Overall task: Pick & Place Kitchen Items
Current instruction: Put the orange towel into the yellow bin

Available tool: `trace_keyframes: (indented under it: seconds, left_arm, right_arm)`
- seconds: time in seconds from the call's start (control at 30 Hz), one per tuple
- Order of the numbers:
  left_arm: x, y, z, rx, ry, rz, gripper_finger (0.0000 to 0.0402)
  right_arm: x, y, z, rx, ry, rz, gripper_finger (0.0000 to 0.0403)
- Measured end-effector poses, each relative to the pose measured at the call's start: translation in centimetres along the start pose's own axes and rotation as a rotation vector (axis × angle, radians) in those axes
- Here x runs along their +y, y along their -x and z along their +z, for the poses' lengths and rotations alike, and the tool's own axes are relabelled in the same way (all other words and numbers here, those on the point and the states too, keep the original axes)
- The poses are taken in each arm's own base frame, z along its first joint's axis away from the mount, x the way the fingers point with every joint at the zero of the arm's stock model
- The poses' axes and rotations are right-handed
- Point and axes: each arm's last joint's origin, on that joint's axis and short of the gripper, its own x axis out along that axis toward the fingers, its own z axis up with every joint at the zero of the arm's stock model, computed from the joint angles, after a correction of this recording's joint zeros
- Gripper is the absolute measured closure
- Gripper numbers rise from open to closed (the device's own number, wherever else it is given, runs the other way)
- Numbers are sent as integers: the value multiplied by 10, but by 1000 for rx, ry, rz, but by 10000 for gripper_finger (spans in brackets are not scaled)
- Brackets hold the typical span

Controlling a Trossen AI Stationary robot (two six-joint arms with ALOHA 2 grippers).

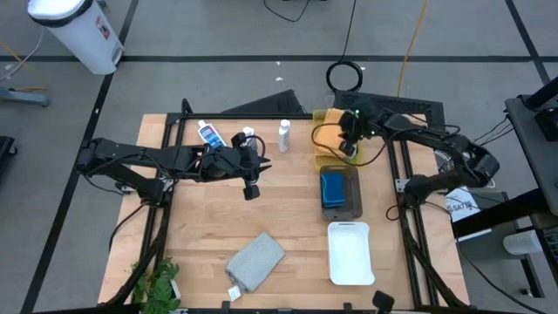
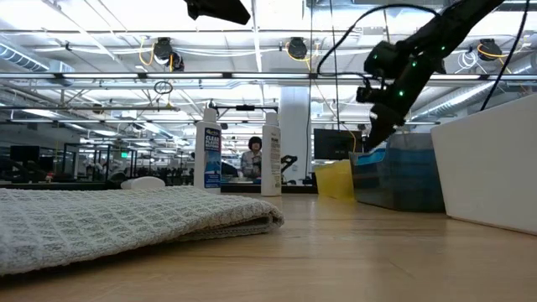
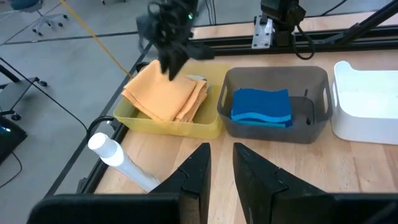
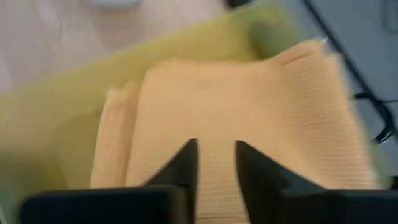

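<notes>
**Right gripper above the orange towel in the yellow tray**

Along the right side of the table (image 1: 209, 235) we see three trays in a row: a yellow tray (image 3: 163, 126) farthest, a dark grey tray (image 3: 277, 129) touching it in the middle, and a white tray (image 1: 350, 254) nearest. The grey tray holds a folded blue cloth. Nothing stands between the trays and the arm above them.

A grey towel (image 1: 255, 260) lies folded on the near middle of the table. Toward the far edge, left of the trays, we count three white blue-labelled bottles: one lying on its side (image 1: 210, 135), one partly hidden by the left arm (image 1: 248, 134), and one upright (image 1: 284, 136).

The right arm reaches in from the right, bent over the far right corner. Its right gripper (image 4: 214, 163) points down over the yellow tray, the fingers a narrow gap apart with nothing between them, clear of the cloth.

The left arm stretches across from the left, and the left gripper (image 3: 220, 169) hangs over the table's middle, facing the trays. Its fingers stand close together with a slim gap and hold nothing.

The orange towel (image 3: 166, 93) lies folded inside the yellow tray, its ribbed layers showing at one edge, filling most of the tray.
</notes>
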Motion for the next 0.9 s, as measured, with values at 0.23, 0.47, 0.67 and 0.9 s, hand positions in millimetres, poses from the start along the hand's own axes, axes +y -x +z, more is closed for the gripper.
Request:
trace_keyframes:
  seconds: [0.23, 0.47, 0.67, 0.9]
  left_arm:
    - [0, 0, 0, -1, 0, 0, 330]
    - [0, 0, 0, -1, 0, 0, 330]
    - [0, 0, 0, -1, 1, 0, 330]
    - [1, 0, 0, -2, 2, 2, 330]
  right_arm:
    - [13, -31, -10, 145, 70, 80, 384]
    - [21, -52, -22, 272, 178, 153, 399]
    - [23, -44, -19, 246, 218, 150, 401]
    - [20, -4, 7, 51, 151, 73, 402]
